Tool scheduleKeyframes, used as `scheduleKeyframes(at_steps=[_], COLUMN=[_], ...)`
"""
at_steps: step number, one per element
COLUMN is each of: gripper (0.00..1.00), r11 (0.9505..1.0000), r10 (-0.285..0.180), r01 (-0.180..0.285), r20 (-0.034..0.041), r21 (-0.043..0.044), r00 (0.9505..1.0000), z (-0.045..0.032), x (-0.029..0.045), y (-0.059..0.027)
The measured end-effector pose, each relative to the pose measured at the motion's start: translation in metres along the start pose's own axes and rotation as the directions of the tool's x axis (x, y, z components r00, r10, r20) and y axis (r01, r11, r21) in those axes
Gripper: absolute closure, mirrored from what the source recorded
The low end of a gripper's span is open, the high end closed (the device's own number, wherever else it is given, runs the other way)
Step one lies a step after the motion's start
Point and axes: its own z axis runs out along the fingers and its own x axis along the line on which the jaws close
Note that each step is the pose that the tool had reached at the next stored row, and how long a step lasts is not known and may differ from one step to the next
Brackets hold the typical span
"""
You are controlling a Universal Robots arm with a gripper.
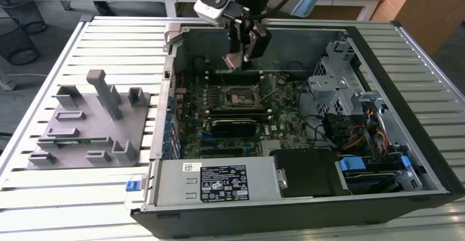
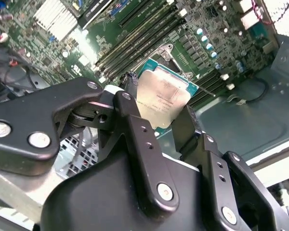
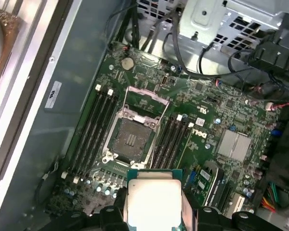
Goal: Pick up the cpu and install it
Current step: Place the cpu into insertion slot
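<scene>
My gripper point(image 1: 234, 62) hangs inside the open computer case, above the far part of the motherboard point(image 1: 240, 116), shut on the cpu point(image 1: 232, 62). In both wrist views the cpu point(image 2: 162, 97) point(image 3: 153, 201) is a flat square chip with a silver metal top and a green edge, pinched between the two black fingers point(image 2: 135, 139). The open socket point(image 3: 130, 139) with its metal frame raised lies on the board below and ahead of the chip; in the exterior view the socket point(image 1: 238, 97) sits nearer the camera than the gripper.
The case walls point(image 1: 169, 88) surround the board. Memory slots point(image 3: 98, 127) flank the socket. A metal drive cage point(image 1: 336, 83) with cables stands at the exterior view's right. A grey tray point(image 1: 87, 124) with upright blocks rests on the slatted table at the exterior view's left.
</scene>
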Motion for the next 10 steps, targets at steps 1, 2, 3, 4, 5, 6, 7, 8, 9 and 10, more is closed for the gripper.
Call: scheduleKeyframes(at_steps=[1, 2, 3, 4, 5, 6, 7, 8, 9, 10], gripper=[0.47, 0.47, 0.47, 0.47, 0.47, 0.47, 0.47, 0.47, 0.47, 0.47], r11=[0.9999, 0.9994, 0.9987, 0.9976, 0.9962, 0.9943, 0.9922, 0.9899, 0.9876, 0.9852], r10=[0.017, 0.034, 0.052, 0.070, 0.088, 0.107, 0.124, 0.142, 0.157, 0.172], r01=[-0.017, -0.034, -0.052, -0.070, -0.088, -0.107, -0.124, -0.142, -0.157, -0.172], r20=[0.0001, 0.0003, 0.0004, 0.0005, 0.0006, 0.0008, 0.0010, 0.0012, 0.0013, 0.0013], r21=[0.0001, 0.0002, 0.0003, 0.0003, 0.0004, 0.0005, 0.0006, 0.0008, 0.0008, 0.0008], r00=[0.9999, 0.9994, 0.9987, 0.9976, 0.9962, 0.9943, 0.9922, 0.9899, 0.9876, 0.9852], z=[0.0004, 0.0009, 0.0013, 0.0018, 0.0024, 0.0029, 0.0033, 0.0037, 0.0040, 0.0043], x=[0.0000, 0.0000, 0.0000, 0.0000, 0.0000, 0.0000, 0.0000, 0.0000, 0.0001, 0.0002], y=[0.0000, 0.0000, 0.0000, 0.0000, 0.0000, 0.0000, 0.0000, 0.0000, 0.0000, 0.0000])
